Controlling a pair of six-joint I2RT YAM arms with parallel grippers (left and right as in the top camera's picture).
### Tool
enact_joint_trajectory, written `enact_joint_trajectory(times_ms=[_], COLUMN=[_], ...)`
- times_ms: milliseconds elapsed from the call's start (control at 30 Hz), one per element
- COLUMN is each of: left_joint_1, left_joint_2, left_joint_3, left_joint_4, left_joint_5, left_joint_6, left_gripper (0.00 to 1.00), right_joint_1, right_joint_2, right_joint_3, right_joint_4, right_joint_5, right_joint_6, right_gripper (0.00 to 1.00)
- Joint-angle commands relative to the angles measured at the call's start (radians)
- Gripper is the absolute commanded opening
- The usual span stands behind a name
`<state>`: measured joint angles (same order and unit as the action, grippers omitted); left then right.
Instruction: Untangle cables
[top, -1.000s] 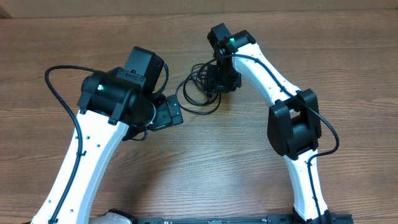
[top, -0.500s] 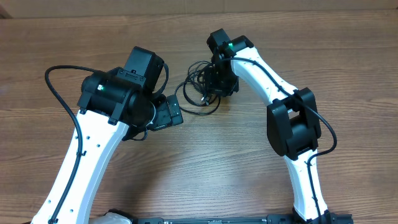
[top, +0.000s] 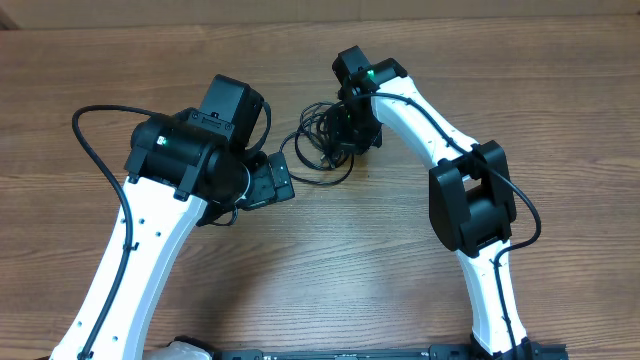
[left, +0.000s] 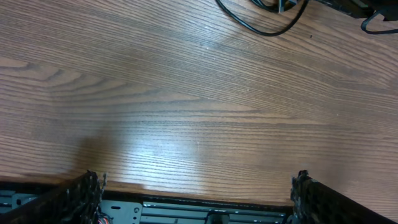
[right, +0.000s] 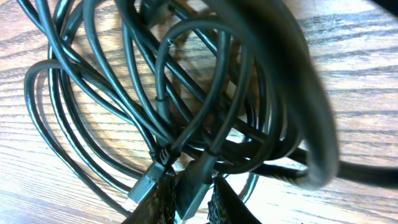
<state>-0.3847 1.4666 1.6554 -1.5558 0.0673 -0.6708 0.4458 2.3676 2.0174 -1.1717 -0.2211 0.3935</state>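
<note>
Lying in one knotted bundle, the cables (top: 318, 148) sit on the far middle part of the wooden table (top: 340, 270), between the two arms' wrists. From above they read as several overlapping black loops, with one wider loop sagging toward the near side. The right wrist view shows the strands (right: 186, 93) crossing over and under each other many times, flat on the wood grain. Two small plug tips lie at the lower edge of the tangle. One plug (right: 194, 182) sits directly between the fingertips of the right gripper (right: 189, 205). The fingers (right: 154, 202) are drawn close together and pinch that plug and the strands beside it. The second plug tip (right: 144, 184) rests against the outer side of the left-hand finger. A thicker, blurred black cord (right: 314, 124) arcs close to the lens across the right of that view.

The left gripper (left: 199, 198) is spread as wide as it goes, with nothing between its pads. It hovers over bare wood, near the bundle but apart from it. Only some cable loops and part of the right gripper reach the top edge of its camera view.
</note>
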Motion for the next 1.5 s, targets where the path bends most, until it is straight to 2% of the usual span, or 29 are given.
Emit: enact_joint_trajectory(times_ms=[0,67,233,500,633,800,1033,1267,1467], left_joint_1=[-0.002,-0.002,-0.002,-0.002,-0.002,-0.002,-0.002,-0.002,-0.002], left_joint_2=[-0.001,0.000,0.000,0.000,0.000,0.000,0.000,0.000,0.000], left_joint_3=[-0.002,-0.002,-0.002,-0.002,-0.002,-0.002,-0.002,-0.002,-0.002], left_joint_4=[0.002,0.002,0.002,0.012,0.013,0.013,0.013,0.013,0.038], left_joint_5=[-0.016,-0.016,-0.016,-0.015,-0.015,-0.015,-0.016,-0.016,-0.054], left_joint_6=[0.020,0.021,0.021,0.020,0.020,0.020,0.020,0.020,0.021], left_gripper=[1.00,1.00,0.99,0.99,1.00,1.00,0.99,1.00,1.00], right_joint_1=[-0.001,-0.001,-0.005,-0.035,-0.035,-0.035,-0.035,-0.035,-0.035], right_joint_2=[0.014,0.014,0.011,-0.031,-0.064,-0.130,-0.218,-0.227,-0.227], right_joint_3=[-0.016,-0.016,0.010,0.320,0.523,0.734,0.768,0.765,0.766], right_joint_4=[0.000,-0.001,-0.023,-0.263,-0.377,-0.478,-0.484,-0.484,-0.484], right_joint_5=[0.009,0.009,0.010,0.009,-0.026,-0.030,-0.079,-0.172,-0.325], right_joint_6=[0.002,0.002,0.002,-0.006,-0.082,-0.089,-0.089,-0.089,-0.140], right_gripper=[0.14,0.05,0.04,0.04,0.04,0.04,0.04,0.04,0.04])
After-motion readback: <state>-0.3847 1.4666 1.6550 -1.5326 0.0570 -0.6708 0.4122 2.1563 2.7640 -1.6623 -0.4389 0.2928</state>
